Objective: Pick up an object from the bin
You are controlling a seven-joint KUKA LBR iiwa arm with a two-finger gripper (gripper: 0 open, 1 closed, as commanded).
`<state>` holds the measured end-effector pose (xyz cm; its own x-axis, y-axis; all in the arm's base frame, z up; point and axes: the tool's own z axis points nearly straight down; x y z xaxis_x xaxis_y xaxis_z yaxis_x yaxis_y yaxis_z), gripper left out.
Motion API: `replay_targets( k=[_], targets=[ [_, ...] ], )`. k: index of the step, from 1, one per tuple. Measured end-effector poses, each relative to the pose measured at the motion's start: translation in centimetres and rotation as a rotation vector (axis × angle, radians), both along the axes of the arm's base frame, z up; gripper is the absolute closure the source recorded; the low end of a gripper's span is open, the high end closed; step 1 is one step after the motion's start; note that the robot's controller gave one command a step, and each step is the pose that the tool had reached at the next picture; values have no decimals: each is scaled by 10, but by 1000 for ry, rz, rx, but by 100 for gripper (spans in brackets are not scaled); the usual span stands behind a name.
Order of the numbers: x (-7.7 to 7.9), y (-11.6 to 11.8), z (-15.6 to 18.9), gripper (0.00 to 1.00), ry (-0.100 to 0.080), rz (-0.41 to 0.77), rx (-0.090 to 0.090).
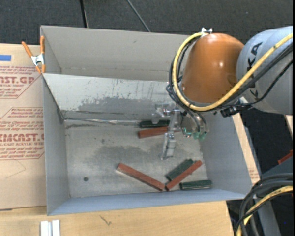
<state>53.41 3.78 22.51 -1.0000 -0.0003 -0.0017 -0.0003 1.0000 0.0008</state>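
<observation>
My gripper (168, 149) hangs below the orange cover, over the middle right of the bin floor. Its tip is just right of a short brown stick (152, 132), which lies flat with a dark green stick (154, 124) close behind it. Nearer the front wall, below the gripper, a dark green block (179, 169) leans against another brown stick (185, 175). I see nothing held in the gripper.
A long brown stick (139, 176) lies slanted along the front of the floor, its right end meeting the other brown stick. A dark green stick (195, 184) rests in the front right corner. The arm and its cables cover the bin's right side.
</observation>
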Motion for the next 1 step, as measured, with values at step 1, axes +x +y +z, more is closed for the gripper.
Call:
replay_targets(
  k=[1],
  targets=[
    [-6, -5, -46, 0, -7, 19, 0]
  ],
)
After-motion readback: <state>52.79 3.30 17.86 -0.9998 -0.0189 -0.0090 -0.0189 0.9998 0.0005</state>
